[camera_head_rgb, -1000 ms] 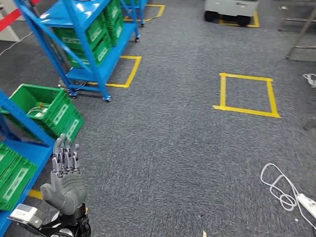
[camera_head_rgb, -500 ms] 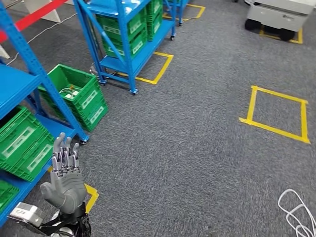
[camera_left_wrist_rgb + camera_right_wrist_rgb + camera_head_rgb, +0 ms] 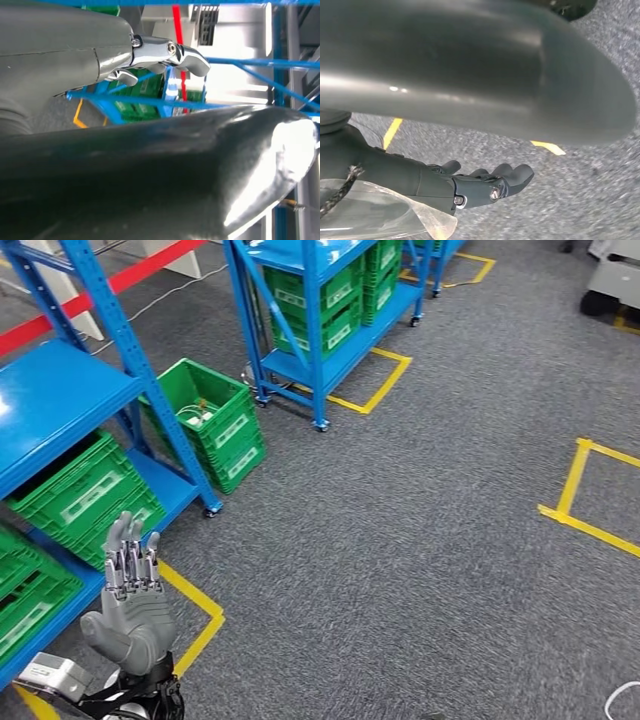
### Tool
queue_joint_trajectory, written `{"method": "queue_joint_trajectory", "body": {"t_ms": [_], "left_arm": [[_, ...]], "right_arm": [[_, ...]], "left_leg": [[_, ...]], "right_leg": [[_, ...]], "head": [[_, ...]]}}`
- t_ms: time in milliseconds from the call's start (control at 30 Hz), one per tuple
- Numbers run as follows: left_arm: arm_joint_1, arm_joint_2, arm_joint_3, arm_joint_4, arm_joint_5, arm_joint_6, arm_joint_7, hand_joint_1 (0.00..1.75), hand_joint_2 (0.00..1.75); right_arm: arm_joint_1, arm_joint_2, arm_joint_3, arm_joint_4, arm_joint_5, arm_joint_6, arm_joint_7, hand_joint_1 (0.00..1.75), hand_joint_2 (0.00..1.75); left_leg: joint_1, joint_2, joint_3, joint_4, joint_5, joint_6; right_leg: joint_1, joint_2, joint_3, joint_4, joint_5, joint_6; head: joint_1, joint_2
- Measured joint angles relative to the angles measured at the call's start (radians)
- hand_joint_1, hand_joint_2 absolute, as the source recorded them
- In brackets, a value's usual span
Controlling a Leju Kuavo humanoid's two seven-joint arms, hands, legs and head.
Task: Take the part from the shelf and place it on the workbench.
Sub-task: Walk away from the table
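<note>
Blue shelf [image 3: 68, 400] now sits nearer as the view swung; left hand [image 3: 132, 605] stays spread, empty.

near shelf [image 3: 53, 400]: cut off by the left edge, so we cannot see its full width | green bins [image 3: 83, 495]: contents hidden under the shelf board above | open bin on the floor [image 3: 215, 425]: we cannot make out what lies inside, too small | right hand [image 3: 482, 187]: its thumb blurs across most of our view
</note>
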Motion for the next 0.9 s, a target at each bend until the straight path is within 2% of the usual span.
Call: {"method": "queue_joint_trajectory", "body": {"t_ms": [67, 100, 133, 167, 233, 300, 367, 400, 467, 500, 533, 567, 600, 633, 667, 700, 733, 767, 800, 833, 900], "left_arm": [[0.000, 0.001, 0.000, 0.000, 0.002, 0.000, 0.000, 0.00, 0.00], [0.000, 0.002, 0.000, 0.000, 0.003, 0.000, 0.000, 0.00, 0.00], [0.001, 0.002, 0.000, 0.000, 0.004, 0.000, 0.000, 0.00, 0.00], [0.001, 0.002, 0.000, 0.000, 0.004, 0.000, 0.000, 0.00, 0.00], [0.000, 0.002, 0.000, 0.000, 0.004, 0.000, 0.001, 0.00, 0.00], [-0.002, 0.002, 0.000, 0.000, 0.005, 0.000, 0.001, 0.00, 0.00], [-0.001, 0.002, 0.000, 0.000, 0.005, 0.000, 0.001, 0.00, 0.00], [0.001, 0.001, 0.000, 0.000, 0.005, 0.000, 0.002, 0.00, 0.00], [0.000, 0.000, 0.000, -0.001, 0.005, 0.000, 0.002, 0.00, 0.00], [-0.002, 0.000, -0.001, -0.001, 0.005, 0.000, 0.002, 0.00, 0.00], [-0.003, -0.001, -0.001, -0.001, 0.005, 0.000, 0.002, 0.00, 0.00], [-0.003, -0.002, -0.001, 0.000, 0.005, 0.000, 0.002, 0.00, 0.00], [-0.002, -0.002, -0.001, 0.000, 0.005, 0.000, 0.002, 0.00, 0.00], [-0.002, -0.001, -0.001, 0.000, 0.005, 0.000, 0.002, 0.00, 0.00], [-0.002, -0.001, -0.001, 0.000, 0.005, 0.000, 0.002, 0.00, 0.00], [-0.001, -0.001, -0.001, 0.000, 0.005, 0.000, 0.002, 0.00, 0.00], [-0.001, -0.001, -0.001, 0.000, 0.005, 0.000, 0.002, 0.00, 0.00], [-0.002, -0.001, -0.001, 0.000, 0.006, 0.000, 0.002, 0.00, 0.00], [-0.002, -0.002, -0.001, 0.000, 0.006, 0.000, 0.002, 0.00, 0.00], [-0.001, -0.001, -0.001, -0.001, 0.006, 0.000, 0.003, 0.00, 0.00], [0.001, -0.001, -0.001, -0.001, 0.007, 0.000, 0.003, 0.00, 0.00]], "right_arm": [[0.003, 0.000, 0.000, 0.000, 0.000, 0.000, 0.000, 0.00, 0.00], [0.004, -0.001, 0.000, 0.000, 0.000, 0.000, 0.000, 0.00, 0.00], [0.003, -0.001, 0.000, 0.000, 0.000, 0.000, 0.000, 0.00, 0.00], [0.001, -0.001, 0.000, 0.000, 0.000, 0.001, 0.000, 0.00, 0.00], [0.000, 0.000, 0.000, 0.000, 0.000, 0.001, 0.000, 0.00, 0.00], [-0.001, 0.000, 0.000, 0.000, 0.001, 0.001, 0.000, 0.00, 0.00], [-0.004, 0.000, 0.000, 0.000, 0.001, 0.001, 0.000, 0.00, 0.00], [-0.007, 0.000, 0.000, 0.000, 0.001, 0.001, 0.000, 0.00, 0.00], [-0.011, 0.000, 0.000, 0.000, 0.001, 0.001, 0.000, 0.00, 0.00], [-0.011, 0.000, 0.000, 0.000, 0.001, 0.001, 0.000, 0.00, 0.00], [-0.009, 0.000, 0.000, 0.000, 0.001, 0.001, 0.000, 0.00, 0.00], [-0.007, 0.000, 0.000, 0.000, 0.001, 0.001, 0.000, 0.00, 0.00], [-0.004, 0.000, 0.000, 0.000, 0.001, 0.001, 0.001, 0.00, 0.00], [-0.002, 0.000, 0.000, 0.000, 0.001, 0.001, 0.001, 0.00, 0.00], [-0.001, 0.000, 0.000, 0.000, 0.001, 0.001, 0.001, 0.00, 0.00], [0.000, -0.001, 0.000, 0.000, 0.001, 0.001, 0.001, 0.00, 0.00], [-0.001, -0.001, 0.000, 0.000, 0.001, 0.001, 0.001, 0.00, 0.00], [-0.001, -0.001, 0.000, 0.000, 0.001, 0.002, 0.001, 0.00, 0.00], [-0.001, -0.001, 0.000, 0.000, 0.001, 0.002, 0.001, 0.00, 0.00], [-0.001, -0.001, 0.000, 0.000, 0.000, 0.003, 0.001, 0.00, 0.00], [-0.002, -0.001, 0.000, 0.000, 0.000, 0.003, 0.002, 0.00, 0.00]], "left_leg": [[0.002, 0.016, -0.057, 0.118, -0.046, -0.003], [0.002, 0.018, -0.069, 0.142, -0.046, -0.002], [0.002, 0.021, -0.062, 0.128, -0.027, 0.001], [-0.001, 0.027, -0.037, 0.081, 0.004, 0.007], [-0.014, 0.070, 0.031, -0.047, 0.056, 0.026], [-0.027, 0.103, 0.064, -0.117, 0.066, 0.041], [-0.030, 0.087, 0.065, -0.127, 0.064, 0.046], [-0.027, 0.075, 0.068, -0.135, 0.068, 0.048], [-0.017, 0.052, 0.078, -0.151, 0.076, 0.055], [-0.012, 0.041, 0.081, -0.155, 0.079, 0.057], [-0.010, 0.029, 0.081, -0.156, 0.079, 0.060], [-0.009, 0.016, 0.080, -0.156, 0.079, 0.061], [-0.009, 0.002, 0.081, -0.155, 0.078, 0.061], [-0.007, -0.012, 0.082, -0.155, 0.078, 0.060], [-0.005, -0.027, 0.083, -0.153, 0.076, 0.057], [-0.003, -0.041, 0.085, -0.151, 0.074, 0.053], [-0.002, -0.054, 0.084, -0.146, 0.070, 0.047], [-0.001, -0.066, 0.081, -0.139, 0.067, 0.040], [-0.001, -0.077, 0.077, -0.134, 0.065, 0.033], [0.000, -0.088, 0.073, -0.131, 0.066, 0.027], [0.004, -0.102, 0.067, -0.130, 0.068, 0.016]], "right_leg": [[0.005, -0.033, 0.001, 0.000, -0.004, -0.006], [0.007, -0.049, 0.002, 0.000, -0.006, -0.007], [0.010, -0.062, 0.004, 0.000, -0.008, -0.008], [0.012, -0.075, 0.008, 0.000, -0.011, -0.008], [0.016, -0.098, 0.016, -0.001, -0.017, -0.006], [0.020, -0.120, 0.019, -0.002, -0.023, 0.002], [0.022, -0.144, 0.025, -0.005, -0.026, 0.011], [0.021, -0.140, 0.027, -0.004, -0.029, 0.017], [0.019, -0.085, 0.011, 0.035, -0.055, 0.026], [0.016, -0.048, -0.015, 0.085, -0.079, 0.029], [0.014, -0.025, -0.049, 0.149, -0.108, 0.032], [0.012, -0.017, -0.085, 0.212, -0.130, 0.035], [0.010, -0.016, -0.112, 0.253, -0.136, 0.039], [0.009, -0.016, -0.123, 0.259, -0.123, 0.043], [0.006, -0.014, -0.115, 0.227, -0.091, 0.046], [0.002, -0.005, -0.091, 0.165, -0.048, 0.049], [-0.002, 0.016, -0.064, 0.101, -0.018, 0.053], [-0.006, 0.037, -0.038, 0.050, 0.000, 0.051], [-0.008, 0.053, -0.022, 0.018, 0.006, 0.048], [-0.007, 0.060, -0.015, 0.010, 0.001, 0.042], [-0.005, 0.040, -0.010, 0.006, 0.003, 0.025]], "head": [[-0.002, 0.000], [-0.002, 0.000], [-0.002, 0.000], [-0.002, 0.000], [-0.002, 0.000], [-0.002, 0.000], [-0.002, 0.000], [-0.002, 0.000], [0.001, 0.000], [0.005, 0.000], [0.008, 0.000], [0.011, 0.000], [0.012, 0.000], [0.012, 0.000], [0.012, 0.000], [0.012, 0.000], [0.013, 0.000], [0.013, 0.000], [0.013, 0.000], [0.013, 0.000], [0.013, 0.000]]}}
